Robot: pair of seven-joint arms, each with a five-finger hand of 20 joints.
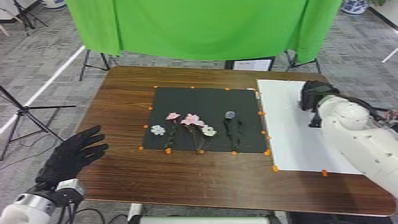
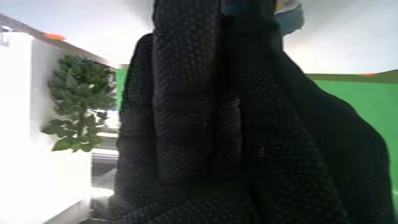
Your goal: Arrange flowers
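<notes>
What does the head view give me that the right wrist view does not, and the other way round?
Head view: the left hand, and the black mat with pink flowers, white flowers and a bluish flower lying on it.

Right wrist view: a leafy green plant, and a small bluish piece beside the glove, too little in sight to name.

Both: the right hand, the green backdrop, and the white sheet with orange markers at its edge.
</notes>
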